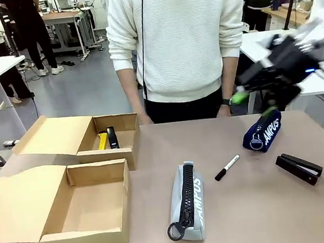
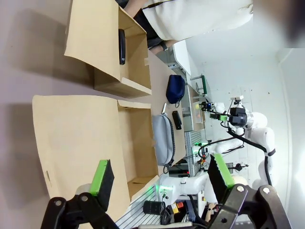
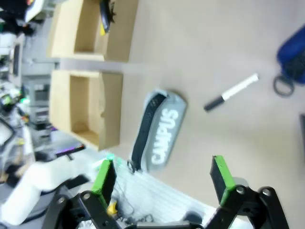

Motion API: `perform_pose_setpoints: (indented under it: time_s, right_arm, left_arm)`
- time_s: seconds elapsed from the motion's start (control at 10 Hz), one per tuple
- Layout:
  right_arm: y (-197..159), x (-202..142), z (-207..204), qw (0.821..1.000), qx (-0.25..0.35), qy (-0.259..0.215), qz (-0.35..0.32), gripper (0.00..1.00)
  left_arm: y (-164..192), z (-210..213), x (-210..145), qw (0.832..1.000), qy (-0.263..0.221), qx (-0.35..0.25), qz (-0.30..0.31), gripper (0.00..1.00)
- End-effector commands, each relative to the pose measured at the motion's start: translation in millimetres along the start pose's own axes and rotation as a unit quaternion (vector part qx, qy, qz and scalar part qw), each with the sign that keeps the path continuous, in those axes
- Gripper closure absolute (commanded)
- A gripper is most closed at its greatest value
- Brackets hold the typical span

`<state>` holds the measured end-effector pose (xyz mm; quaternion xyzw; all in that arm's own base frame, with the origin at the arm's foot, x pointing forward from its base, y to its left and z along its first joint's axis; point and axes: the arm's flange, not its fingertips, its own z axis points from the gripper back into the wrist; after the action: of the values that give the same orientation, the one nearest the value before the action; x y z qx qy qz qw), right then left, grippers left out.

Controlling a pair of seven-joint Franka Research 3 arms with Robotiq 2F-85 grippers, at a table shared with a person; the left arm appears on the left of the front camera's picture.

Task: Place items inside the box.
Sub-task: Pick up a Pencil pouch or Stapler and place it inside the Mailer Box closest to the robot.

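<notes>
Since right pincer [image 1: 254, 104] hangs wide above navy pouch [image 1: 261, 131] at two o'clock, no grasp under way; left pincer [image 2: 162, 174] wide too.

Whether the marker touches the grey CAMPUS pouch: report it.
Apart. The front view shows bare table between the marker and the grey CAMPUS pouch.
</notes>
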<state>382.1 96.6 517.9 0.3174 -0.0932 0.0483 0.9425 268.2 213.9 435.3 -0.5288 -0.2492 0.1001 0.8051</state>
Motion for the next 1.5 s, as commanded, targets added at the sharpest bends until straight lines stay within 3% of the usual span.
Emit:
perform_pose_setpoints:
  time_s: [0.0, 0.1, 0.3, 0.5, 0.6, 0.7, 1.2, 1.3, 1.4]
  right_arm:
    - [-81, -25, 56, 0.998, 0.036, -0.010, -0.054, 0.00]
    - [-122, -47, 82, 0.993, 0.059, -0.053, -0.082, 0.00]
    - [-183, -104, 108, 0.972, 0.037, -0.153, -0.172, 0.00]
    - [-197, -156, 100, 0.977, -0.012, -0.164, -0.133, 0.00]
    - [-193, -159, 93, 0.970, -0.074, -0.166, -0.162, 0.00]
    - [-215, -115, 150, 0.972, 0.023, -0.161, -0.170, 0.00]
    - [-215, -116, 152, 0.972, 0.008, -0.161, -0.170, 0.00]
    - [-209, -110, 143, 0.985, 0.002, -0.157, -0.072, 0.00]
    - [-201, -105, 128, 0.989, -0.044, -0.132, 0.039, 0.00]
  left_arm:
    - [0, -1, -1, 1.000, -0.005, -0.009, -0.009, 0.00]
    - [0, -1, -1, 1.000, -0.005, -0.009, -0.009, 0.00]
    - [0, -1, -1, 1.000, -0.005, -0.009, -0.009, 0.00]
    - [0, -1, -1, 1.000, -0.005, -0.009, -0.009, 0.00]
    - [0, -1, -1, 1.000, -0.005, -0.009, -0.009, 0.00]
    - [0, -1, -1, 1.000, -0.005, -0.009, -0.009, 0.00]
    - [0, -1, -1, 1.000, -0.005, -0.009, -0.009, 0.00]
    - [0, -1, -1, 1.000, -0.005, -0.009, -0.009, 0.00]
    - [0, -1, -1, 1.000, -0.005, -0.009, -0.009, 0.00]
